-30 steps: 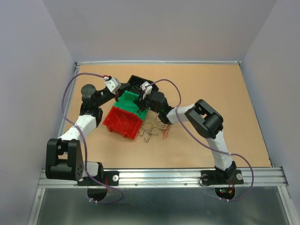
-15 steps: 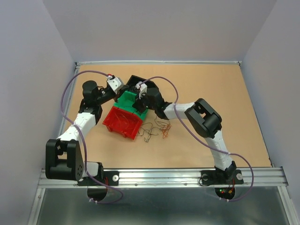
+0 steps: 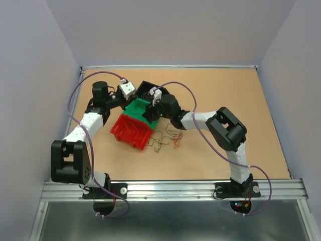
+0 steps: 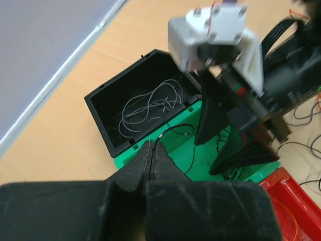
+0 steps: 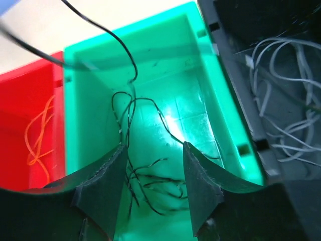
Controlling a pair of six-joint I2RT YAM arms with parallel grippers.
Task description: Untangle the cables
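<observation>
**Top external.** On the table (image 3: 225, 100) three bins stand in a touching row: red bin (image 3: 130, 131), green bin (image 3: 136, 107), black bin (image 3: 150, 86). A loose tangle of cables (image 3: 165, 138) lies on the board just beside the red bin, unsorted. The left gripper (image 3: 135, 98) and right gripper (image 3: 149, 108) both hang over the green bin. Their jaw state cannot be read from here.

**Left wrist.** The left gripper's fingers are pressed together. A black strand (image 4: 173, 131) emerges from their tips and trails into the green bin, so it is judged pinched. Pale wires (image 4: 150, 103) lie in the black bin.

**Right wrist.** The right gripper's jaws stand apart and hold nothing, with only black wire on the bin floor below them. Orange wires (image 5: 37, 135) lie in the red bin. This view shows the strand passing close by one finger.

**Risk.** If the left arm lifts, the strand may snag that finger. It may also drag the settled black wire out of the green bin.
</observation>
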